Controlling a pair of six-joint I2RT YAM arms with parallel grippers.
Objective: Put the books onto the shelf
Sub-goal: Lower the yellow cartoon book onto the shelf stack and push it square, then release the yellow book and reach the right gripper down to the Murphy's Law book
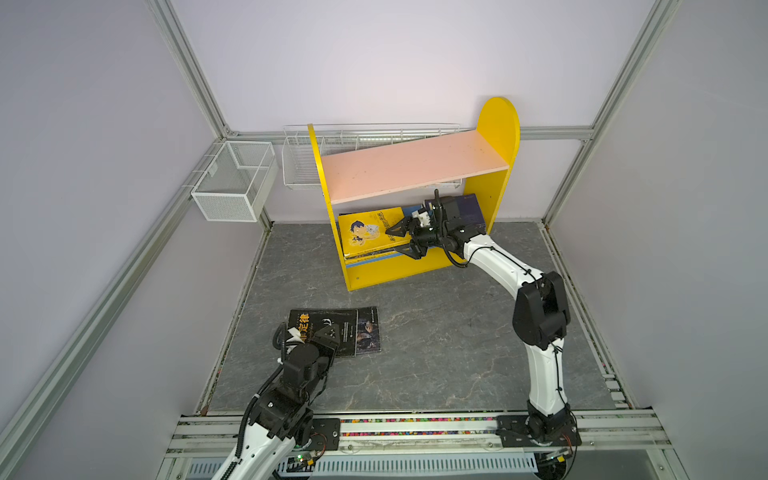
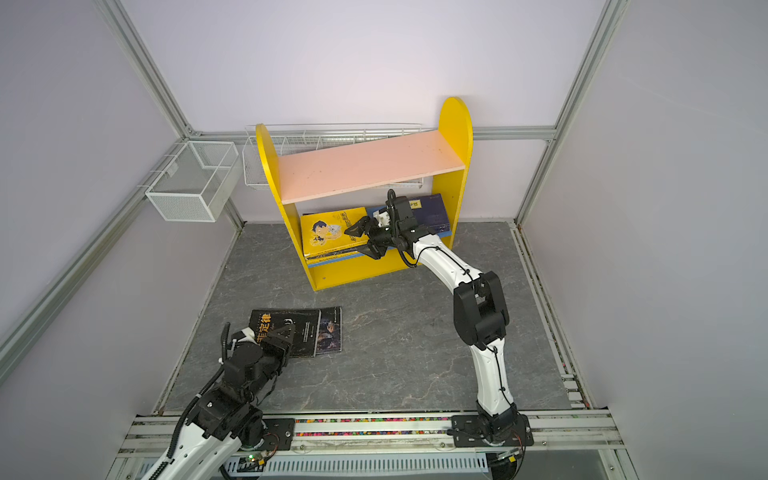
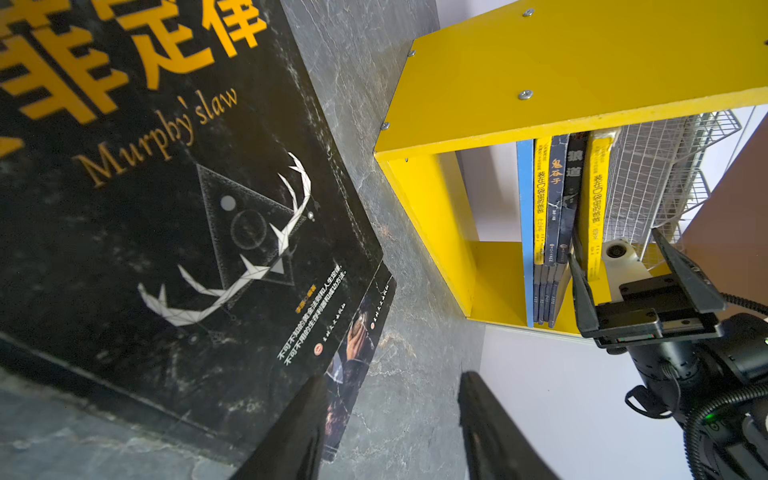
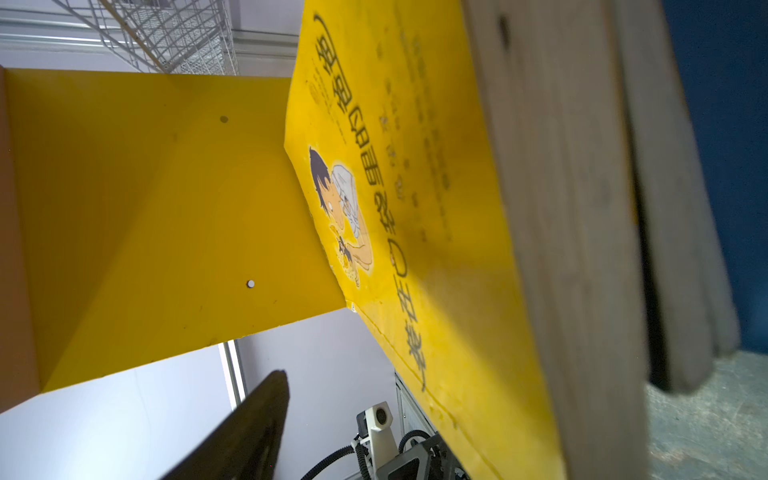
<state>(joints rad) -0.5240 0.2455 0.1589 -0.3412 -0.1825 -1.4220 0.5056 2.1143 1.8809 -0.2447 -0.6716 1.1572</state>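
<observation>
The shelf (image 1: 496,124) (image 2: 455,124) stands at the back with a pink upper board. On its lower board lie several books, a yellow cartoon one (image 1: 365,232) (image 4: 415,208) on top and navy ones (image 1: 467,212) beside it. My right gripper (image 1: 401,241) (image 2: 361,240) is open at the shelf's front, its jaws above and below the edge of that stack; one finger (image 4: 249,428) shows. On the table a black book (image 1: 328,328) (image 3: 166,208) lies on another dark book (image 1: 368,330). My left gripper (image 1: 326,336) (image 3: 390,415) hovers open over their near corner, holding nothing.
A white mesh basket (image 1: 232,183) hangs on the left wall and a long wire basket (image 1: 374,133) sits behind the shelf. Aluminium frame posts ring the grey marbled table (image 1: 436,332). A rail (image 1: 415,428) with both arm bases runs along the front edge.
</observation>
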